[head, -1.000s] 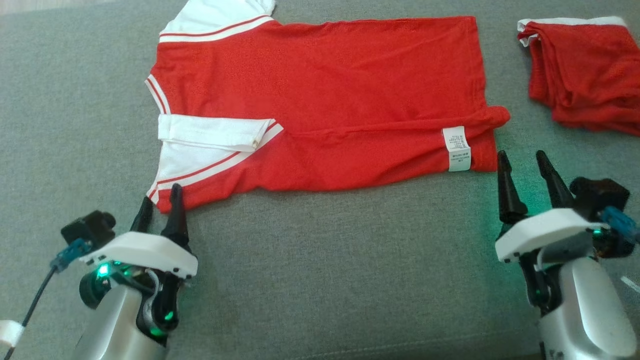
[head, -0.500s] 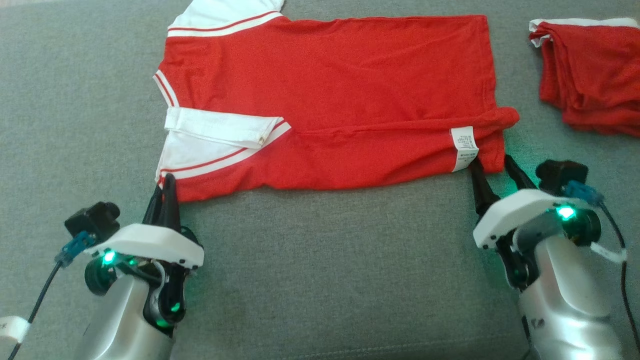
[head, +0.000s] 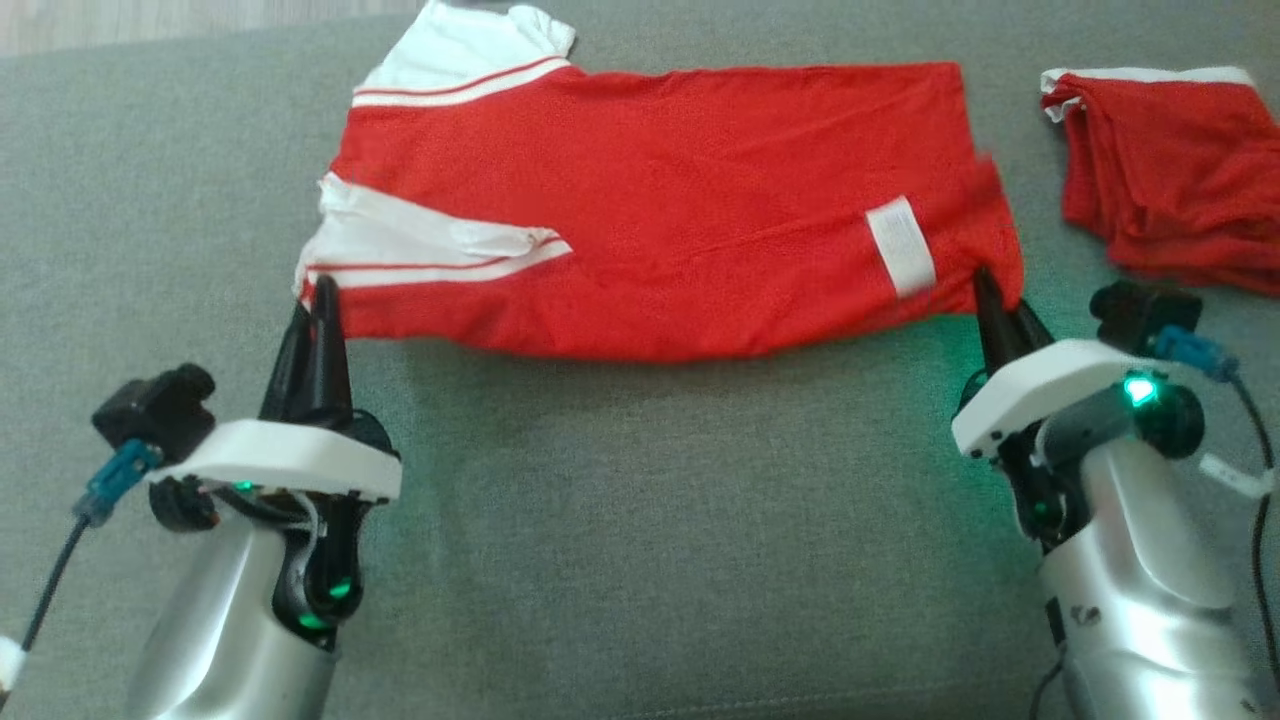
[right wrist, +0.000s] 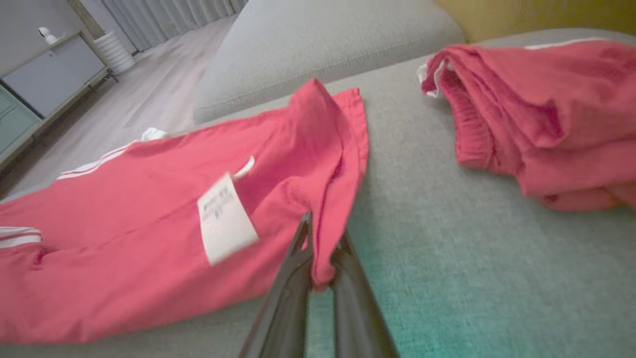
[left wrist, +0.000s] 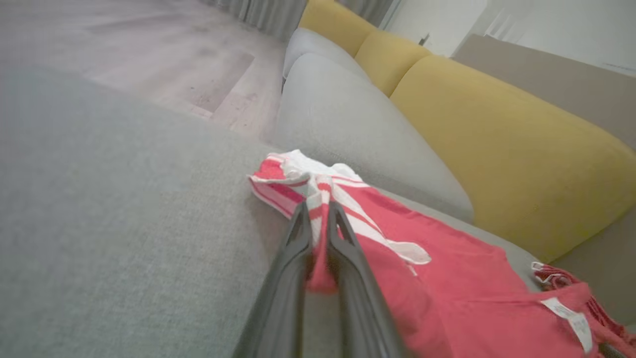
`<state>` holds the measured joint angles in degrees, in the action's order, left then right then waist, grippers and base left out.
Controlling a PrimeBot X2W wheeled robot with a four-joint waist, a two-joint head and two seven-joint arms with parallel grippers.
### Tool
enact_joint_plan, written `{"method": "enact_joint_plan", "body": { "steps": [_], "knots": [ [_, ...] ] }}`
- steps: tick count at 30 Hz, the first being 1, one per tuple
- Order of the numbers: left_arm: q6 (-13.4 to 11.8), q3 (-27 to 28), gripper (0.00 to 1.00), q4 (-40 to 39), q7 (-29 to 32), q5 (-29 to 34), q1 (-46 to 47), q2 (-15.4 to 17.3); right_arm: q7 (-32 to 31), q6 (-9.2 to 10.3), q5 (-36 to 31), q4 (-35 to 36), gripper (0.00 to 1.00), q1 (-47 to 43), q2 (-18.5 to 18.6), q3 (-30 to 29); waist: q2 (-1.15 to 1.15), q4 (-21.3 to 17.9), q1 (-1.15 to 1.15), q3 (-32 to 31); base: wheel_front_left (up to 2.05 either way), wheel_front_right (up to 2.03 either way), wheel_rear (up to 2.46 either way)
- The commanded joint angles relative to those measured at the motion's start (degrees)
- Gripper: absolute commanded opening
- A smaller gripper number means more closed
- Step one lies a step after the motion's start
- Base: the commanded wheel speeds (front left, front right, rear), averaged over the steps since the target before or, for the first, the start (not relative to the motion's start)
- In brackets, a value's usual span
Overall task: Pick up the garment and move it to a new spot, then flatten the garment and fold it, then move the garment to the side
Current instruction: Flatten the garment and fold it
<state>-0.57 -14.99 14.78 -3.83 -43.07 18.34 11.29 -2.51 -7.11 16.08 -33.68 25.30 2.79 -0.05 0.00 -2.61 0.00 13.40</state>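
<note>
The left near corner of the garment (head: 650, 200) has lifted off the sofa (head: 640, 500) since before. My left end effector (head: 318, 300) pinches the sleeve corner, my right end effector (head: 1000, 300) the hem corner. I'd raise both evenly, keeping the edge taut.

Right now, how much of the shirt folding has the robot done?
Done: the red shirt lies spread out on the grey sofa cushion, one white sleeve tucked in. In hand: the left claw and right claw each pinch a near corner, the left one lifted. Left: fold it over, then move it aside.
</note>
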Motion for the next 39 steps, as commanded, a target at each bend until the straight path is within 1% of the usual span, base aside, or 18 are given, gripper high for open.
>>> {"method": "enact_joint_plan", "body": {
  "steps": [1, 7, 12, 15, 19, 21, 24, 25, 26, 27, 28, 29, 30, 32, 35, 37, 39],
  "knots": [
    [-0.3, 2.0, 0.00, -2.6, -0.5, 0.7, 1.1, 1.9, -0.3, -0.37, 0.2, 2.6, 0.00, 1.8, 0.1, 1.0, 0.00, -0.2, 0.00, -0.4, 0.00, 0.00, 0.00],
    [-2.0, 2.1, 0.00, -11.0, 1.0, 1.1, -3.3, 3.9, -6.8, -0.37, -0.2, 12.8, 0.00, -2.5, 0.1, -1.7, 0.00, -0.1, 0.00, -2.1, 0.00, 0.00, 0.00],
    [-4.3, 1.1, 0.00, -17.2, 3.8, 1.2, -10.3, 5.0, -12.2, -0.37, 0.3, 21.7, 0.00, -10.9, 0.1, -3.0, 0.00, 0.3, 0.00, -2.9, 0.00, 0.00, 0.00],
    [-5.9, 0.7, 0.00, -20.2, 5.1, 0.7, -15.0, 5.1, -14.4, -0.37, 0.7, 26.0, 0.00, -16.5, 0.1, -3.6, 0.00, 0.6, 0.00, -3.0, 0.00, 0.00, 0.00],
    [-7.2, -0.4, 0.00, -21.6, 6.2, -0.4, -20.5, 4.4, -15.7, -0.37, 2.3, 29.0, 0.00, -22.4, 0.1, -4.6, 0.00, 0.7, 0.00, -3.1, 0.00, 0.00, 0.00],
    [-7.7, -0.7, 0.00, -21.0, 6.2, -0.6, -22.3, 4.1, -15.6, -0.37, 2.3, 29.4, 0.00, -24.1, 0.1, -5.2, 0.00, 0.6, 0.00, -3.1, 0.00, 0.00, 0.00],
    [-7.8, -0.6, 0.00, -19.2, 6.0, -1.2, -23.5, 3.7, -14.9, -0.37, 2.6, 29.4, 0.00, -25.2, 0.1, -5.6, 0.00, 0.6, 0.00, -3.0, 0.00, 0.00, 0.00],
    [-7.8, -0.6, 0.00, -18.4, 5.9, -1.1, -23.5, 3.9, -14.7, -0.37, 2.5, 29.3, 0.09, -25.3, 0.1, -5.7, 0.00, 0.5, 0.00, -2.9, 0.00, 0.00, 0.00],
    [-7.8, -0.5, 0.00, -17.7, 5.8, -1.2, -23.4, 3.9, -14.4, -0.37, 2.4, 29.1, 0.31, -25.3, 0.1, -5.8, 0.00, 0.4, 0.00, -2.8, 0.00, 0.00, 0.00],
    [-7.6, -0.5, 0.00, -17.1, 5.7, -1.2, -23.2, 3.9, -14.2, -0.37, 2.3, 29.0, 0.72, -25.3, 0.1, -5.9, 0.00, 0.3, 0.00, -2.8, 0.00, 0.00, 0.00],
    [-7.4, -0.6, 0.20, -16.5, 5.6, -1.2, -23.1, 4.0, -14.0, -0.37, 2.2, 28.9, 1.00, -25.3, 0.1, -6.0, 0.00, 0.3, 0.00, -2.8, 0.00, 0.00, 0.00],
    [-7.1, -0.6, 0.53, -16.2, 5.4, -1.1, -22.8, 4.1, -13.7, -0.37, 2.1, 28.8, 1.00, -25.3, 0.1, -6.1, 0.00, 0.2, 0.00, -2.7, 0.00, 0.00, 0.00],
    [-6.6, -0.7, 1.00, -16.3, 4.8, -0.8, -22.4, 4.3, -13.4, -0.37, 2.0, 28.8, 1.00, -25.4, 0.1, -6.3, 0.00, 0.1, 0.00, -2.6, 0.00, 0.00, 0.00],
    [-5.9, -0.2, 1.00, -16.7, 3.4, -0.2, -21.3, 4.7, -12.4, -0.37, 1.6, 29.3, 1.00, -25.4, 0.1, -6.6, 0.00, 0.0, 0.00, -2.4, 0.00, 0.00, 0.00],
    [-5.4, 0.6, 1.00, -17.6, 2.5, 1.2, -18.4, 6.2, -10.8, -0.37, 0.0, 30.9, 1.00, -25.3, 0.1, -7.9, 0.00, -0.3, 0.00, -1.8, 0.00, 0.00, 0.00],
    [-4.7, 1.0, 1.00, -18.6, 2.8, 2.3, -15.1, 7.9, -10.0, -0.37, -1.0, 32.3, 1.00, -24.5, 0.1, -8.4, 0.00, -0.6, 0.00, -1.2, 0.00, 0.00, 0.00],
    [-4.1, 1.2, 1.00, -19.5, 4.3, 3.5, -10.7, 10.0, -9.2, -0.37, -1.7, 33.9, 1.00, -23.2, 0.1, -8.1, 0.00, -1.0, 0.00, -0.6, 0.00, 0.00, 0.00]
  ]
}}
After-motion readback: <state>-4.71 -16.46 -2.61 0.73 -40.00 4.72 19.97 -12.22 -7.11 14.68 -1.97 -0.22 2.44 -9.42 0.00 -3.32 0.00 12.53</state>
